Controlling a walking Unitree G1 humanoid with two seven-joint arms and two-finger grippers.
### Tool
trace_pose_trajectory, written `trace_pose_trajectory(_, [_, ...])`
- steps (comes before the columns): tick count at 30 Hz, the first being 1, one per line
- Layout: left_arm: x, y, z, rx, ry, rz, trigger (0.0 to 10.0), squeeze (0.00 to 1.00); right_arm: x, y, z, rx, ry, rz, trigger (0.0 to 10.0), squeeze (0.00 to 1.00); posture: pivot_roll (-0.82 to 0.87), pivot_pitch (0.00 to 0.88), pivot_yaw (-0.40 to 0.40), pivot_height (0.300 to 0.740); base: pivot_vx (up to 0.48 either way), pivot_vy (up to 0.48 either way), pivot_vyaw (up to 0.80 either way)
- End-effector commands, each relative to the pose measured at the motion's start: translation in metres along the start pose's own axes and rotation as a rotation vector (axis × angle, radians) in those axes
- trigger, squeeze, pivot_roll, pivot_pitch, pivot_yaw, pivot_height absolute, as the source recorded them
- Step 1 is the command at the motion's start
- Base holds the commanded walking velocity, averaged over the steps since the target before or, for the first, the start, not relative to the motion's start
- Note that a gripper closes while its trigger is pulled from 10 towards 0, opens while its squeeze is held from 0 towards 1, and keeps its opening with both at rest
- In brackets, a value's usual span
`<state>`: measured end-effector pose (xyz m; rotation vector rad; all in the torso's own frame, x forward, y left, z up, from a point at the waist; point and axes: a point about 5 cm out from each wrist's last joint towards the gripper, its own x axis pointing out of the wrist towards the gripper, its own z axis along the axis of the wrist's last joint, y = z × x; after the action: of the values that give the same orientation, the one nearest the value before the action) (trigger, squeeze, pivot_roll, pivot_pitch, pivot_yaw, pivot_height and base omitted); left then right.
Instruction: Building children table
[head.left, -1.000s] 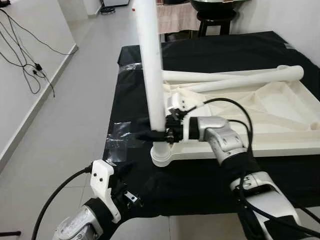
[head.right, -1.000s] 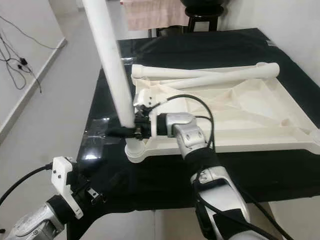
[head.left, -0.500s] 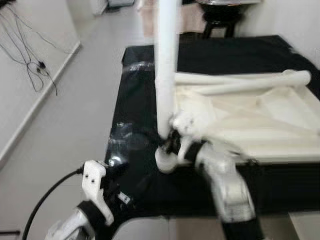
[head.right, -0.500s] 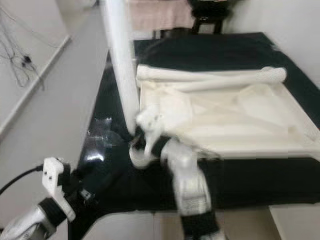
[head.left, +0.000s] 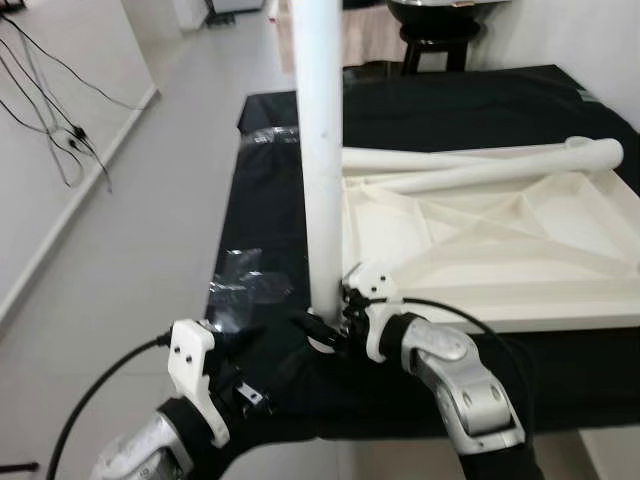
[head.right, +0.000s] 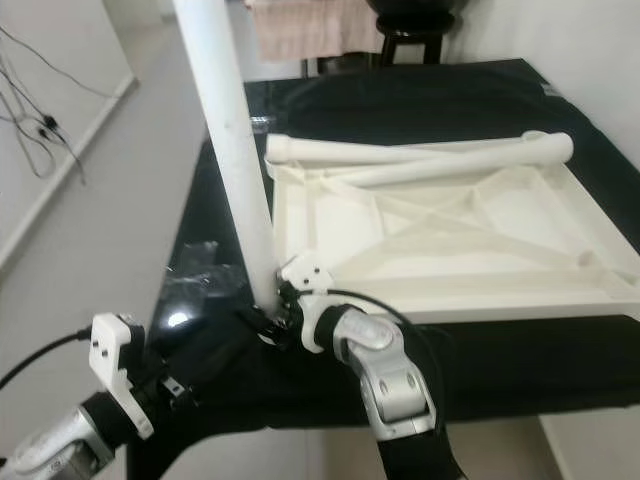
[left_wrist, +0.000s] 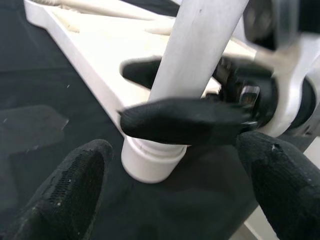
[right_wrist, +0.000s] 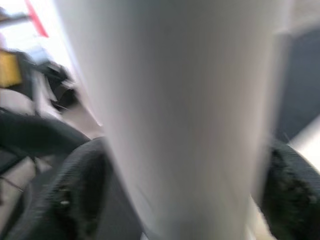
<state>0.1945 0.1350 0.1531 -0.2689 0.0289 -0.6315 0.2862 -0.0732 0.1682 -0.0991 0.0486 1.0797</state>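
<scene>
From the left: one left gripper (head.left: 262, 372) hangs low by the near edge of the black cloth (head.left: 470, 105), its fingers spread apart, aimed at the foot of the standing leg (head.left: 322, 150). Three white legs in all: one upright at the near-left corner of the upturned tabletop (head.left: 500, 240), and two more lying crossed along its far edge (head.left: 480, 165). The right gripper (head.left: 322, 328) reaches leftward from a bent arm, pinching the upright leg just above its base collar, one finger on each side. The tabletop lies underside up on the cloth.
</scene>
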Motion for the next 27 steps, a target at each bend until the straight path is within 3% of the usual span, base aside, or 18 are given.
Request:
trace_pose_trajectory(1, [0.001, 0.000, -0.005, -0.003, 0.013, 0.010, 10.0, 0.00, 0.003, -0.001, 0.018, -0.110, -0.064, 0.213, 10.0, 0.13, -0.01, 0.124, 0.039, 0.740, 0.000, 0.000, 0.00])
trace_pose_trajectory(2, [0.001, 0.000, -0.005, -0.003, 0.013, 0.010, 10.0, 0.00, 0.003, -0.001, 0.018, -0.110, -0.064, 0.213, 10.0, 0.13, -0.01, 0.124, 0.039, 0.740, 0.000, 0.000, 0.00])
trace_pose_trajectory(3, [0.002, 0.000, -0.005, -0.004, 0.012, 0.009, 10.0, 0.00, 0.003, -0.010, 0.019, -0.134, -0.047, 0.264, 10.0, 0.00, -0.01, 0.119, 0.035, 0.740, 0.000, 0.000, 0.00])
trace_pose_trajectory(5, [0.002, 0.000, -0.005, -0.004, 0.012, 0.009, 10.0, 0.00, 0.003, -0.010, 0.019, -0.134, -0.047, 0.264, 10.0, 0.00, -0.01, 0.119, 0.035, 0.740, 0.000, 0.000, 0.00])
trace_pose_trajectory(7, [0.004, -0.003, -0.007, -0.007, 0.011, 0.006, 10.0, 0.00, 0.007, -0.033, 0.025, -0.109, -0.035, 0.320, 10.0, 0.00, 0.00, 0.111, 0.023, 0.740, 0.000, 0.000, 0.00])
trace_pose_trajectory(9, [0.004, -0.003, -0.007, -0.007, 0.011, 0.006, 10.0, 0.00, 0.007, -0.033, 0.025, -0.109, -0.035, 0.320, 10.0, 0.00, 0.00, 0.111, 0.023, 0.740, 0.000, 0.000, 0.00])
trace_pose_trajectory(10, [0.005, -0.004, -0.008, -0.010, 0.008, 0.005, 10.0, 0.00, 0.013, -0.046, 0.030, -0.067, -0.046, 0.321, 10.0, 0.00, 0.00, 0.104, 0.016, 0.740, 0.000, 0.000, 0.00])
trace_pose_trajectory(12, [0.006, -0.005, -0.009, -0.013, 0.005, 0.004, 10.0, 0.00, 0.017, -0.054, 0.032, -0.050, -0.043, 0.323, 10.0, 0.00, 0.00, 0.097, 0.019, 0.740, 0.000, 0.000, 0.00])
trace_pose_trajectory(13, [0.006, -0.006, -0.009, -0.015, 0.004, 0.004, 10.0, 0.00, 0.021, -0.057, 0.032, -0.052, -0.034, 0.333, 4.6, 0.00, 0.00, 0.091, 0.022, 0.740, 0.000, 0.000, 0.00])
trace_pose_trajectory(14, [0.006, -0.006, -0.009, -0.015, 0.004, 0.004, 10.0, 0.00, 0.021, -0.057, 0.032, -0.052, -0.034, 0.333, 4.6, 0.00, 0.00, 0.091, 0.022, 0.740, 0.000, 0.000, 0.00])
trace_pose_trajectory(15, [0.006, -0.005, -0.010, -0.016, 0.005, 0.004, 10.0, 0.00, 0.024, -0.060, 0.034, -0.045, -0.031, 0.343, 0.0, 0.00, 0.00, 0.082, 0.034, 0.740, 0.000, 0.000, 0.00])
trace_pose_trajectory(23, [0.005, -0.006, -0.011, -0.014, 0.014, -0.003, 10.0, 0.00, 0.027, -0.063, 0.038, -0.035, -0.062, 0.382, 0.0, 0.00, 0.00, 0.089, 0.040, 0.740, 0.000, 0.000, 0.00])
trace_pose_trajectory(25, [0.004, -0.008, -0.010, -0.001, 0.009, -0.002, 10.0, 0.00, 0.009, -0.062, 0.023, -0.055, -0.026, 0.360, 0.0, 0.00, -0.01, 0.102, 0.037, 0.740, 0.000, 0.000, 0.00])
trace_pose_trajectory(27, [0.004, -0.008, -0.010, -0.001, 0.009, -0.002, 10.0, 0.00, 0.009, -0.062, 0.023, -0.055, -0.026, 0.360, 0.0, 0.00, -0.01, 0.102, 0.037, 0.740, 0.000, 0.000, 0.00])
